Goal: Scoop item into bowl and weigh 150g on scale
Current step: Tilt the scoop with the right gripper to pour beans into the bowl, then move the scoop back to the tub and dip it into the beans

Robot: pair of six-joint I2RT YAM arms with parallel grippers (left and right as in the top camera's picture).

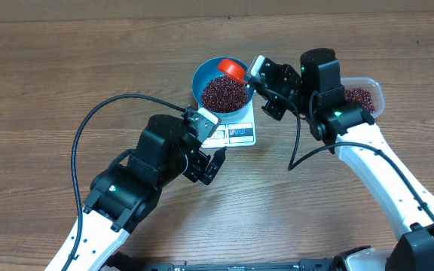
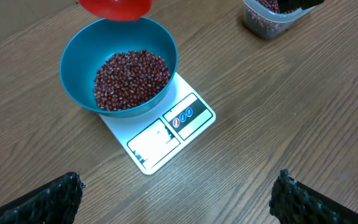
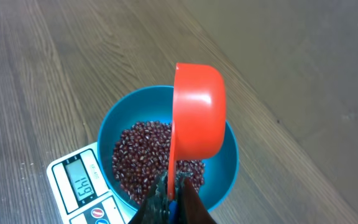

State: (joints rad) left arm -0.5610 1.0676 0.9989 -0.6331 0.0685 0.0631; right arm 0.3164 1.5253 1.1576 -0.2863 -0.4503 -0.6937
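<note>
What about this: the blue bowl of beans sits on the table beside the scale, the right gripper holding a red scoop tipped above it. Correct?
No. The bowl stands on the scale, not beside it; the left wrist view shows this. The beans, right gripper and tipped red scoop are as stated.

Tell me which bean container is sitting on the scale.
The blue bowl: it rests on the white scale, while the clear tub stands apart, directly on the table.
</note>
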